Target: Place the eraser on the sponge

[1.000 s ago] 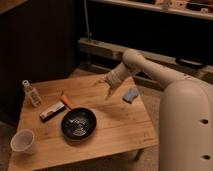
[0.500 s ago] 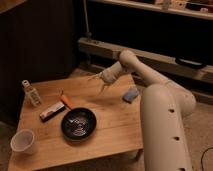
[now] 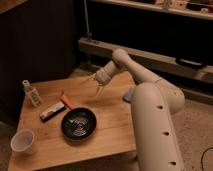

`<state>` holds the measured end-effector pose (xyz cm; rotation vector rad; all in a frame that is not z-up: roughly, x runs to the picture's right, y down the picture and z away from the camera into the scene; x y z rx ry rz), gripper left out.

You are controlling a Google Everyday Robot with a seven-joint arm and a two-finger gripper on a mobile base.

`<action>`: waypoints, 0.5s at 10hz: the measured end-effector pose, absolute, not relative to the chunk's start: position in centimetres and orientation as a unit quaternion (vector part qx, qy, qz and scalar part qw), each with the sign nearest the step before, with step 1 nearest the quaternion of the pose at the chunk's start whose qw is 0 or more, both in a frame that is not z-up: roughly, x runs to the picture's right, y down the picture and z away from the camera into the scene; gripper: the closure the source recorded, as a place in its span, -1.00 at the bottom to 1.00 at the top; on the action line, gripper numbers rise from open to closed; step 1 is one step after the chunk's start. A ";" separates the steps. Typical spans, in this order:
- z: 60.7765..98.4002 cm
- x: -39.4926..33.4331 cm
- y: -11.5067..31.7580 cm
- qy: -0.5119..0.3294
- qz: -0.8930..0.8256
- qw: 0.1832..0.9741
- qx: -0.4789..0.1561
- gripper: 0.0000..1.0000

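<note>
The end effector point(image 3: 95, 84) shifted slightly left above the table's point(image 3: 112, 137) far side. The arm's point(image 3: 152, 125) thick link swung left, hiding the right part of the sponge point(image 3: 126, 95).

Dim room, warm yellowish cast overall. The bkgd behind the table point(image 3: 112, 137) goes nearly black, esp. top left. Light seems to come from above/front: tabletop evenly lit, no hard shadows on it. Brightest thing is the white arm point(image 3: 152, 125) in the fgnd, pale but not blown out. Gripper point(image 3: 93, 87) hangs over the table's far middle, fingers spread, reading light against the wood. Pan point(image 3: 78, 123) shows a dull sheen in its bowl, and there's grainy noise in the dark areas.
</note>
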<state>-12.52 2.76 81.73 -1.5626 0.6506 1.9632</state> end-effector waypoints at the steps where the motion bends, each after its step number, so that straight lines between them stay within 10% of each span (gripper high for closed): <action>1: 80.8 -14.1 3.9 0.247 0.717 0.282 -0.588 -0.30; 5: 80.6 -19.8 3.6 0.243 0.696 0.309 -0.601 -0.30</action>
